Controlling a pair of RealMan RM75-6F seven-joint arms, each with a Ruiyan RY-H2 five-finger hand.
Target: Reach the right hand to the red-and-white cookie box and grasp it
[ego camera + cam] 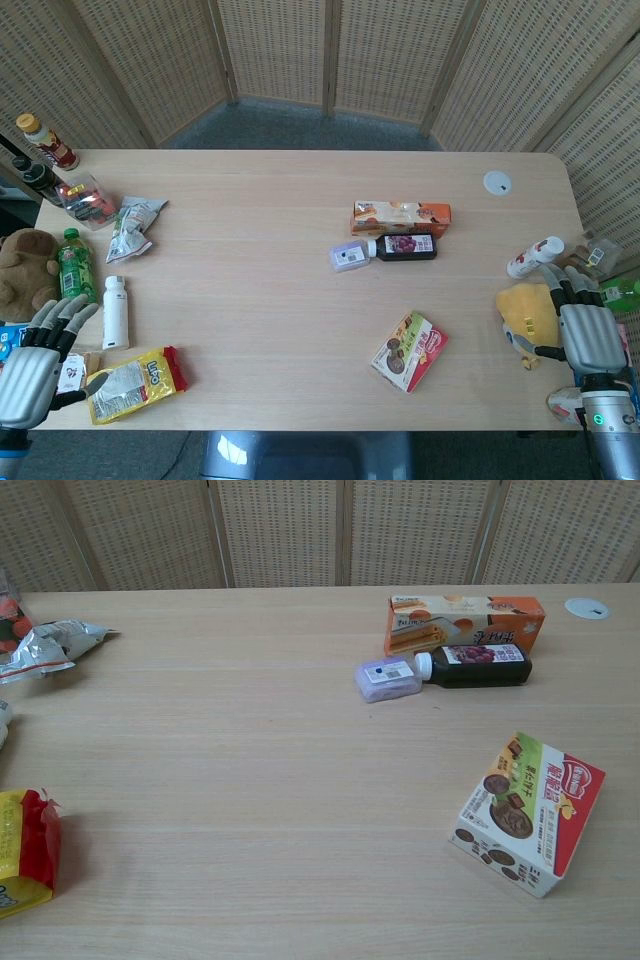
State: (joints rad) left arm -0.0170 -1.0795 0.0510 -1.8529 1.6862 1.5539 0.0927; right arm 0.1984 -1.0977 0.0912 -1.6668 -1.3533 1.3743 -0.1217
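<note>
From the head view I have the red-and-white cookie box [409, 350] lying flat on the worktop [300, 250], toward my right front, turned at an angle. Its face shows round brown cookies and a red panel; the print is too small for me to read here. My right hand [588, 330] sits at the worktop's right edge, well apart from the box, fingers spread and holding nothing, just beside a yellow plush toy [530, 310]. My left hand [35, 355] is at the left edge, fingers apart too, nothing in it, next to a yellow snack bag [135, 383] whose lettering I can't make out. Nearby a white bottle [116, 312] lies on its side and a green bottle [74, 262] stands. Mid-worktop lie an orange carton [401, 216], a dark juice bottle [404, 247] and a small lilac pack [349, 258].

From the chest view neither hand shows. The cookie box [530, 812] is at lower right, clear of everything else; I see a white oval logo on the red end and chocolate cookies pictured on the green-and-white side, but the script stays illegible to me. Farther back, the orange carton [465, 622] carries cake pictures and characters I can't read, the dark juice bottle [475, 666] lies on its side touching it with grapes on its label, and the lilac pack [388, 678] rests at the bottle's cap.
</note>
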